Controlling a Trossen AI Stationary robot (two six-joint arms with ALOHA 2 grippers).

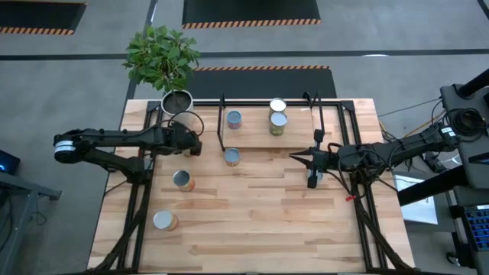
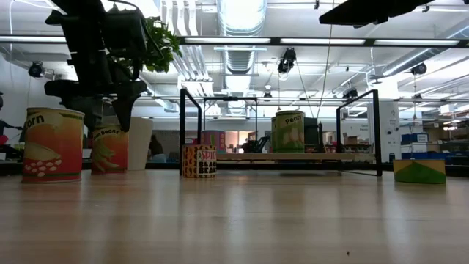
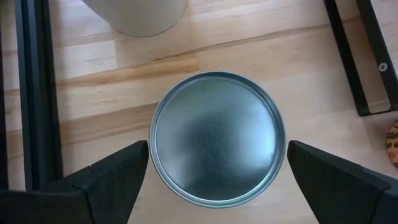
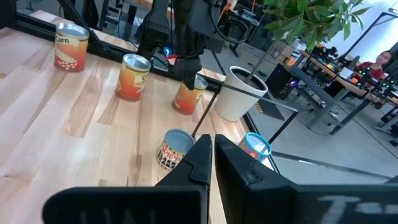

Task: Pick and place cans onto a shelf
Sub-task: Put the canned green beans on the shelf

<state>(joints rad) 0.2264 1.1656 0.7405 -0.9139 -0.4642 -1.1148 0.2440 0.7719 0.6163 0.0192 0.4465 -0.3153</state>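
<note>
My left gripper (image 3: 217, 146) hangs open over an orange-red can (image 3: 216, 137) standing upright on the table beside the white plant pot (image 1: 176, 101). One finger is on each side of the can's silvery top, just above its rim; I see no touch. The gripper hides this can in the high view. Four more cans (image 1: 181, 180) (image 1: 164, 221) (image 1: 231, 156) stand upright on the table. The shelf (image 1: 252, 137) at the far edge carries three cans (image 1: 234, 119) (image 1: 277, 122) (image 1: 277, 105). My right gripper (image 4: 211, 149) is shut and holds nothing. It is raised above the table's right side and points toward the left.
The plant pot (image 3: 140, 15) stands close beyond the can under my left gripper. The shelf's black rods (image 3: 354, 56) run just beside it. A black frame rail (image 1: 141, 191) runs along the table's left side. Bare wood lies across the near middle and near right of the table (image 1: 275, 221).
</note>
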